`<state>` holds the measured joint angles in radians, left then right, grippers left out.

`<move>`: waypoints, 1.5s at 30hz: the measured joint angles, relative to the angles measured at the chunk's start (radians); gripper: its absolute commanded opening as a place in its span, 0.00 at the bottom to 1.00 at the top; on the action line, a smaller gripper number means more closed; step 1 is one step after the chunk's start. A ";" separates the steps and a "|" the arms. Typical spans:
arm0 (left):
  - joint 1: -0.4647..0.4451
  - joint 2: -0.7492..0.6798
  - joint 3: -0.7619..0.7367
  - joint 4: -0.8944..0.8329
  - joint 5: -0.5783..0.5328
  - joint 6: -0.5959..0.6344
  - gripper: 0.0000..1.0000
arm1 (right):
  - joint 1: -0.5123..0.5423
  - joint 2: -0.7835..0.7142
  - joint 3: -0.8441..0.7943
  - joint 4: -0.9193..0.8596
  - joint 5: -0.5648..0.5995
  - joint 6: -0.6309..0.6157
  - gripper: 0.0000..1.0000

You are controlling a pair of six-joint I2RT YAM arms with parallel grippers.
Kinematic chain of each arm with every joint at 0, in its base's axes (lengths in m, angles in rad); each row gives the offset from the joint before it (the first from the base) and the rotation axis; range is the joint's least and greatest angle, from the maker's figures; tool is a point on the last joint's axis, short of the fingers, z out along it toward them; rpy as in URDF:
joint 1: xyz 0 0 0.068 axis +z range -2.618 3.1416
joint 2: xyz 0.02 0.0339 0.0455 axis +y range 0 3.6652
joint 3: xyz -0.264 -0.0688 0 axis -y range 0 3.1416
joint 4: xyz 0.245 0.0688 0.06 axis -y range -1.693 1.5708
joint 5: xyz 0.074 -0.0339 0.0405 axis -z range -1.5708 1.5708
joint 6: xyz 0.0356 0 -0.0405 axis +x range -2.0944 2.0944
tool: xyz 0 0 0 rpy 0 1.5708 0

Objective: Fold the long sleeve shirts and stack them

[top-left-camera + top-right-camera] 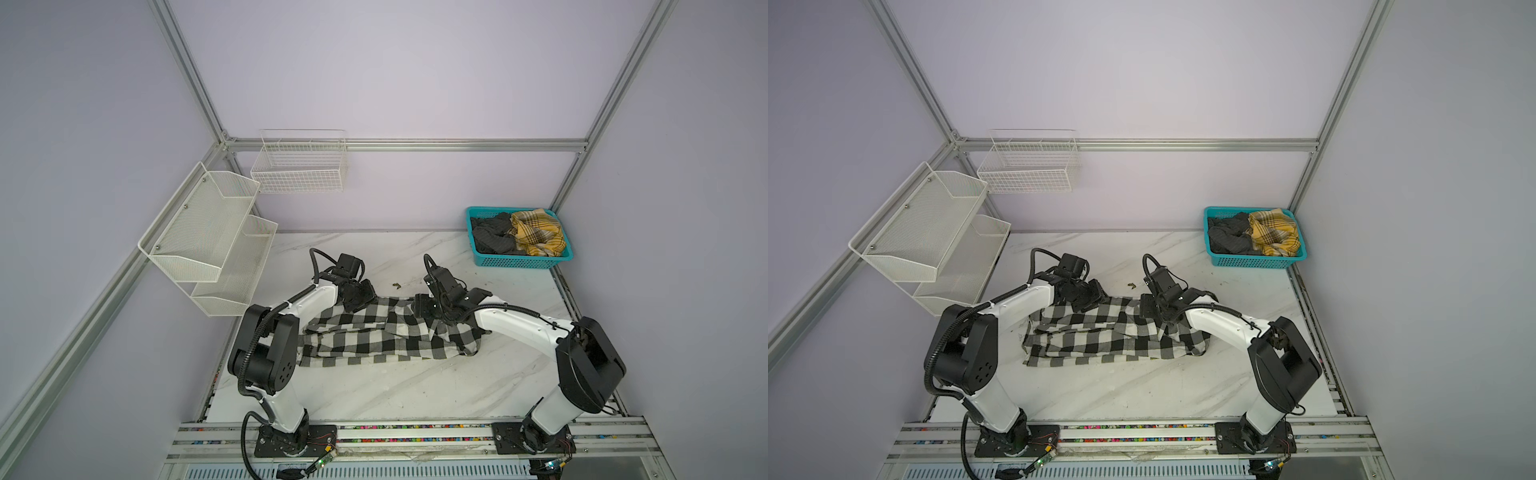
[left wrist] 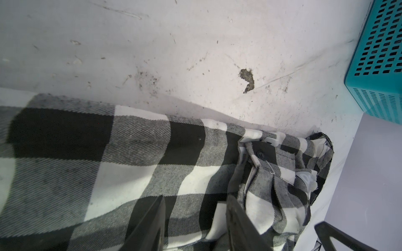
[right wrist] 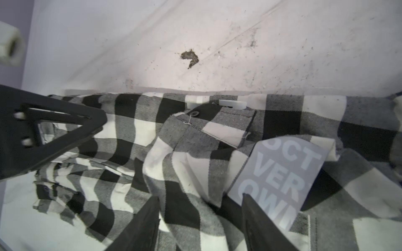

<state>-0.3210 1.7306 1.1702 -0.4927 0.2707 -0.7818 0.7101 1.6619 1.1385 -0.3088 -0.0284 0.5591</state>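
One of the long sleeve shirts [image 1: 374, 332] [image 1: 1100, 332], in large black-and-white checks, lies folded into a wide band across the middle of the marble table. My left gripper [image 1: 356, 299] [image 1: 1086, 298] is over its back edge, a little left of the middle. In the left wrist view the left gripper [image 2: 194, 200] has its jaws apart with checked cloth [image 2: 130, 163] lying between them. My right gripper [image 1: 422, 308] [image 1: 1148, 308] is over the shirt, a little right of its middle. There the right gripper [image 3: 200, 197] stands open over rumpled cloth, beside a grey patch with white block letters [image 3: 280, 173].
A teal basket [image 1: 523, 262] [image 1: 1258, 262] at the back right holds dark and yellow plaid clothes. White mesh shelves [image 1: 208, 232] hang at the left and a wire basket [image 1: 299, 166] on the back wall. A small dark scrap [image 1: 396, 285] lies behind the shirt.
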 measured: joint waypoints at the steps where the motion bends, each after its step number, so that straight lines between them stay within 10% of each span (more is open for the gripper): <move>1: 0.000 0.000 0.000 0.001 0.001 0.000 0.44 | -0.006 0.021 0.013 -0.002 -0.008 -0.008 0.56; 7: 0.000 0.000 0.000 0.006 0.005 0.000 0.44 | -0.023 0.111 0.058 -0.002 -0.069 -0.044 0.48; 12: 0.000 -0.001 0.000 0.006 0.010 0.002 0.46 | -0.025 0.129 0.083 0.009 -0.146 -0.095 0.00; 24: 0.011 -0.124 -0.005 0.239 0.200 -0.011 0.71 | -0.025 -0.222 -0.079 0.159 -0.343 -0.219 0.00; 33: 0.052 -0.185 -0.034 0.422 0.321 0.006 0.70 | -0.025 -0.239 -0.145 0.241 -0.405 -0.250 0.00; 38: 0.028 -0.183 -0.049 0.359 0.302 0.070 0.69 | -0.025 -0.227 -0.343 0.241 -0.354 -0.178 0.45; 45: -0.044 -0.163 -0.110 0.278 0.287 0.132 0.64 | -0.025 -0.245 -0.412 0.216 -0.301 -0.087 0.57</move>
<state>-0.3649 1.5681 1.0603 -0.2146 0.5575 -0.6502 0.6849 1.4166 0.7261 -0.0925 -0.3298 0.4721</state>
